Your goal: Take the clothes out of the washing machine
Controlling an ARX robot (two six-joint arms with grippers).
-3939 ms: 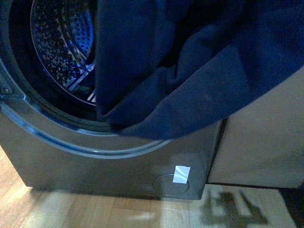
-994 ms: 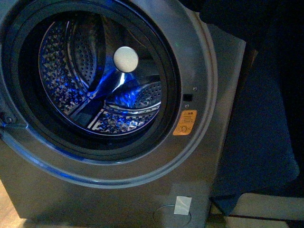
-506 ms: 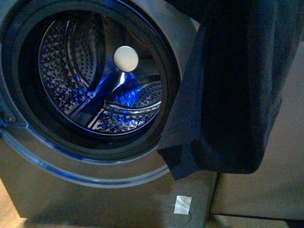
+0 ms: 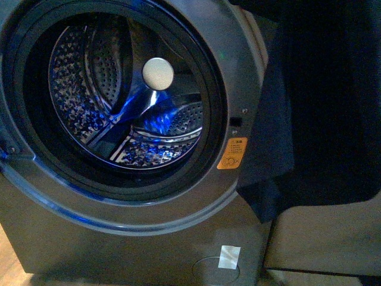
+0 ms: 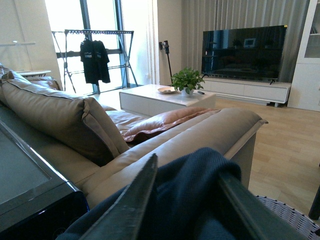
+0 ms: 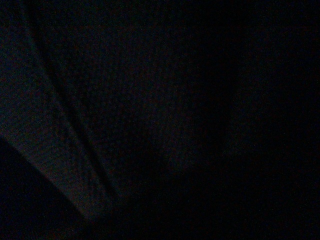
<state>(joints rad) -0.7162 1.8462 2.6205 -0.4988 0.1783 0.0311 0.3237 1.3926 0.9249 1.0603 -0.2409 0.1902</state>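
We see the navy cloth (image 4: 321,101) hanging outside the washer (image 4: 119,250), over its right edge, just beside the orange sticker (image 4: 232,154); the drum (image 4: 89,89) glows blue. Our left end effector (image 5: 186,167) pinches the cloth between its fingers, near a sofa (image 5: 65,112). The right wrist view is dark, so we cannot tell the right end effector's state.

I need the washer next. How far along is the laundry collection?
Nearly done, it seems. The drum of the washing machine shows no clothes in its visible part. In hand: a navy garment hangs outside the machine, pinched in the left end effector. Left: setting it down somewhere; the right wrist view is dark.
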